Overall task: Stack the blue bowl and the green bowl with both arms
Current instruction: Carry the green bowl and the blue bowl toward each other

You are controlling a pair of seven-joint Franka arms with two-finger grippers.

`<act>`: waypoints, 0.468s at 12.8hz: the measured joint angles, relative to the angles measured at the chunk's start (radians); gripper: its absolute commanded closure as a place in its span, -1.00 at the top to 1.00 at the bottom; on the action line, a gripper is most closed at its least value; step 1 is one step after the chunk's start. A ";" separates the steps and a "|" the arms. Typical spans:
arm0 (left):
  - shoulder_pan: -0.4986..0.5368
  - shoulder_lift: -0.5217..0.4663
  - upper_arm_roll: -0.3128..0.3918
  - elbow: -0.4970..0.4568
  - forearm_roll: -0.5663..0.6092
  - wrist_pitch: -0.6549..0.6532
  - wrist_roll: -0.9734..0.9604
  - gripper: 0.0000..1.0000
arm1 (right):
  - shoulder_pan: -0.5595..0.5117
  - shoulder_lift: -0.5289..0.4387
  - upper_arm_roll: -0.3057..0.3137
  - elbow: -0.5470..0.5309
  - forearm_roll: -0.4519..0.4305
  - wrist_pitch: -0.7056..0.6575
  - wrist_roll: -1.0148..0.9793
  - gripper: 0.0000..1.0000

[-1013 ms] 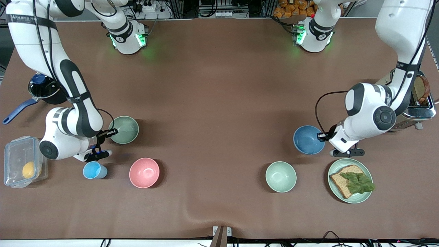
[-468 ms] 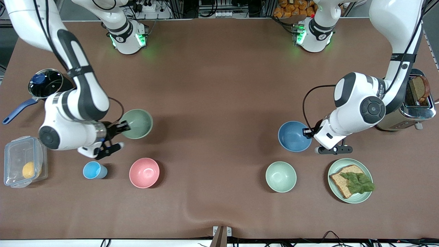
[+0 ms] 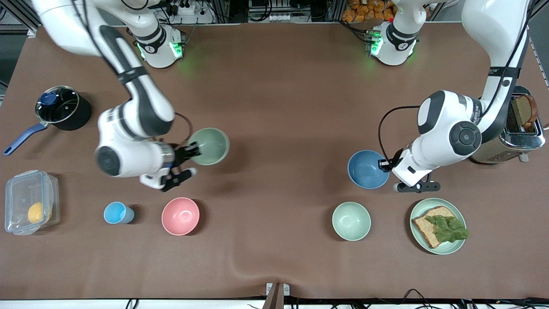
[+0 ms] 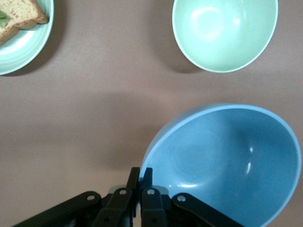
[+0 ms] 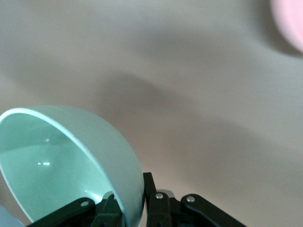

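Note:
My right gripper (image 3: 194, 151) is shut on the rim of the sage green bowl (image 3: 211, 146) and holds it in the air over the table, above the pink bowl's area toward the right arm's end. In the right wrist view the green bowl (image 5: 61, 161) is tilted in my gripper (image 5: 137, 196). My left gripper (image 3: 384, 165) is shut on the rim of the blue bowl (image 3: 364, 169), held well above the table toward the left arm's end. In the left wrist view the blue bowl (image 4: 227, 161) fills the space by my gripper (image 4: 140, 182).
A pale mint bowl (image 3: 351, 221) and a mint plate (image 3: 419, 244) with bread and lettuce lie nearer the front camera than the blue bowl. A pink bowl (image 3: 180, 216), a sky-blue cup (image 3: 117, 213), a plastic box (image 3: 28, 201), a pot (image 3: 60, 107) and a toaster (image 3: 521, 128) stand around.
My right gripper has lifted the green bowl and carried it toward the table's middle. My left gripper lifted the blue bowl slightly toward the middle, then stayed still.

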 measured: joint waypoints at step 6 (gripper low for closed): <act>0.002 0.003 0.001 -0.002 0.000 -0.004 0.000 -1.00 | 0.337 0.099 0.002 -0.014 0.010 0.305 0.381 -1.00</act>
